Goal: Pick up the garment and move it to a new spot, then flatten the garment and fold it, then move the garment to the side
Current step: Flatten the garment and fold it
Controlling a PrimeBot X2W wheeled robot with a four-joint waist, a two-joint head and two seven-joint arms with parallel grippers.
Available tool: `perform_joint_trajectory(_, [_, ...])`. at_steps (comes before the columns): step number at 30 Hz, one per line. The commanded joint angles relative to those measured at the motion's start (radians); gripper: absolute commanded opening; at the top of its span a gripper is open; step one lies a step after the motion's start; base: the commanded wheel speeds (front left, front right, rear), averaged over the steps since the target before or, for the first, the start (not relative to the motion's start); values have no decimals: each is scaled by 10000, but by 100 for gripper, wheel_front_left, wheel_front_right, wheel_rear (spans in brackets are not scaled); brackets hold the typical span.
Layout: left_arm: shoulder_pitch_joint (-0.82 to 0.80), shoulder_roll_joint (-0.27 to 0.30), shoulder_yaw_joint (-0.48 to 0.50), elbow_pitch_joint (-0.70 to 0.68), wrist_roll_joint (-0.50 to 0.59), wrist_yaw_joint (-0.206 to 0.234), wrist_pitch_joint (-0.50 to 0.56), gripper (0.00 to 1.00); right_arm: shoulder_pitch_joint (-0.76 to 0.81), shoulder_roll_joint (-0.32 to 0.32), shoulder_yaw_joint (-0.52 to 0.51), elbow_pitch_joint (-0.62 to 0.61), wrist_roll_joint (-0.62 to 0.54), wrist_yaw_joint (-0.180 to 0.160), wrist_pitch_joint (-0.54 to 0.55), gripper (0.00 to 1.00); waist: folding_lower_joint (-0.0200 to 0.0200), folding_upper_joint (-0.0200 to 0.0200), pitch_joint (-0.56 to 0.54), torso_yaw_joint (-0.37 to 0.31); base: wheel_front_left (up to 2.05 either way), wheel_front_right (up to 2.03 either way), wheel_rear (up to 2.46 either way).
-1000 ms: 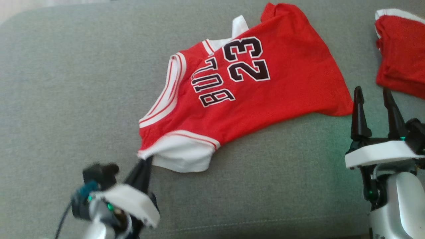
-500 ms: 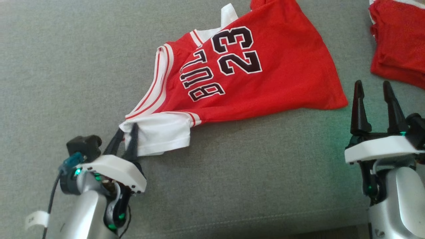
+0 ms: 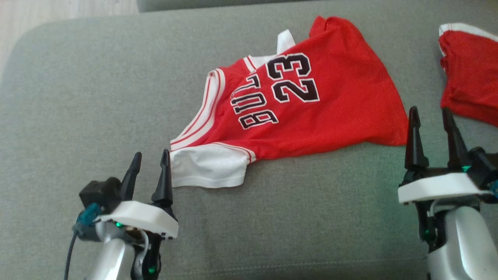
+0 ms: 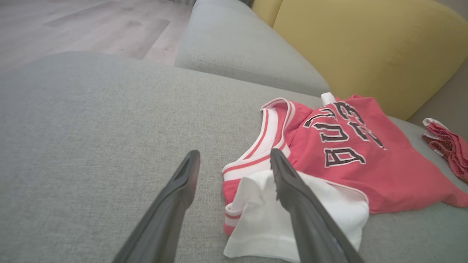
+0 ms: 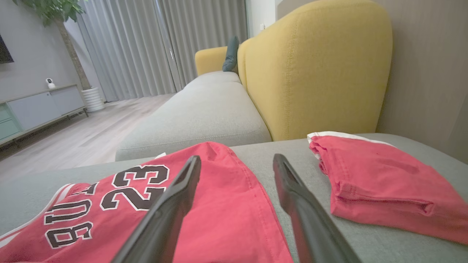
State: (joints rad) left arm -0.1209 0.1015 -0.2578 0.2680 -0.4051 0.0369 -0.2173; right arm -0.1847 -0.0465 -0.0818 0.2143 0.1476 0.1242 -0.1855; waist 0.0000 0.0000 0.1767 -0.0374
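The garment (image 3: 311, 116), a red jersey with white sleeves and a black "23", lies partly spread on the grey sofa cushion (image 3: 78, 97), hem to the right. Its near white sleeve (image 3: 210, 169) rests flat. My left gripper (image 3: 151, 155) stands open just left of that sleeve, its right finger beside the sleeve's edge and nothing between the fingers. In the left wrist view the left gripper (image 4: 234, 153) has one finger over the sleeve (image 4: 263, 219). My right gripper (image 3: 428, 112) is open by the hem corner; in the right wrist view it (image 5: 237, 159) hovers over the garment (image 5: 120, 197).
A second red piece of clothing (image 3: 470, 77), folded, lies at the far right of the cushion (image 5: 384, 182). A yellow backrest (image 5: 314, 65) rises behind the seat. Wooden floor (image 3: 58, 11) shows beyond the cushion's left end.
My left gripper has opened and let go of the white sleeve, which now lies flat on the cushion. The right gripper stays open. The head camera has shifted.
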Motion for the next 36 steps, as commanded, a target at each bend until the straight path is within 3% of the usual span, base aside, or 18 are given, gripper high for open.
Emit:
perform_joint_trajectory(1, [-151, 47, 247, -375, 92, 75, -119, 100, -33, -37, 275, -252, -75, 65, -110, 100, 0, 0, -235, 140, 0, 0, 0])
perform_joint_trajectory(15, [1089, -132, 222, -949, 765, 544, -436, 100, 692, -37, 736, 227, -333, 65, -470, 100, 0, 0, -1686, 418, 0, 0, 0])
perform_joint_trajectory(36, [1671, -362, 553, -1319, 1297, 395, -443, 100, 971, -37, 1096, 599, -419, 65, -559, 100, 0, 0, -2072, 523, 0, 0, 0])
